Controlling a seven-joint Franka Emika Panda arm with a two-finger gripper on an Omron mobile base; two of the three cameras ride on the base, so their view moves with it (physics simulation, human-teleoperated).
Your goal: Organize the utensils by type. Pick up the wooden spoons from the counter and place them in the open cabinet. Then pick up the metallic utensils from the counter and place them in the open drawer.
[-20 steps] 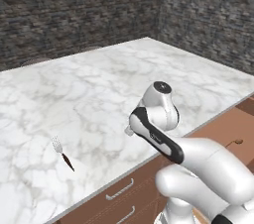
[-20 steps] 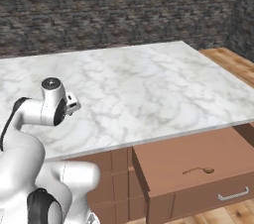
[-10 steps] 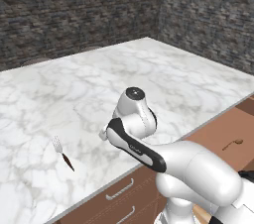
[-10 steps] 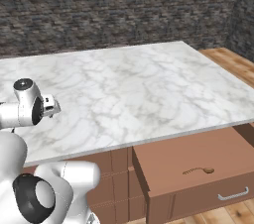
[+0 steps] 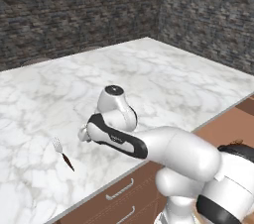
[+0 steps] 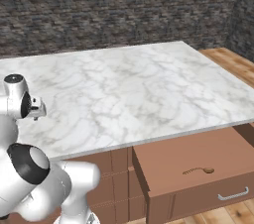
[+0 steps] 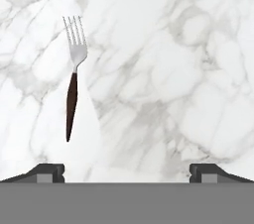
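A fork (image 5: 62, 152) lies on the counter (image 5: 149, 74) near its front edge, above the closed drawers (image 5: 119, 191).

1. Counter (image 5: 163, 74): white marble with grey veining, smooth, with a soft sheen.
2. Fork (image 7: 73, 72): lying on the counter; bright polished metal tines and neck, dark brown smooth handle.
3. Wall (image 5: 79, 10): behind the counter; rough dark grey stone in irregular courses, matt.
4. Drawer (image 6: 198, 168): below the counter edge, open; brown matt wood, with a brushed metal handle (image 6: 233, 194).
5. Floor (image 6: 223, 54): beside the counter; light wooden planks.
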